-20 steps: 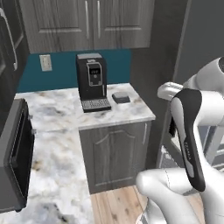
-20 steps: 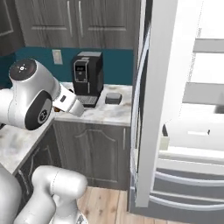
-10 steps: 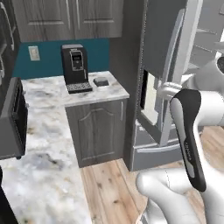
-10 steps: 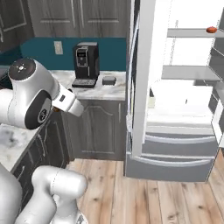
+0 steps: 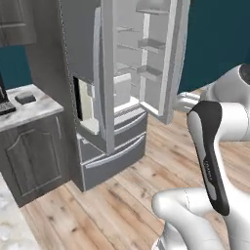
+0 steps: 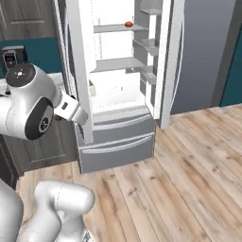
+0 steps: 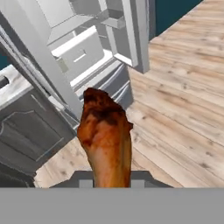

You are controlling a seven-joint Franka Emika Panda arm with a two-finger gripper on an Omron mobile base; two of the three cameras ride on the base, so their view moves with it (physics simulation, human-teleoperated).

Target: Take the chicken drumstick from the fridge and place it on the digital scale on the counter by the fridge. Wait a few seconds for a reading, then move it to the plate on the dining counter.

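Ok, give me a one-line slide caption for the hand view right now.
Chicken drumstick held in the end effector, with the open fridge ahead above a wood floor.

We are in a home kitchen: an open French-door fridge, a marble counter with grey cabinets left of it, wood flooring before it.

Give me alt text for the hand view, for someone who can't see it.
The gripper is shut on the chicken drumstick, which rises orange-brown through the middle of the view. Behind it stands the open fridge with its white interior, above a wooden floor.
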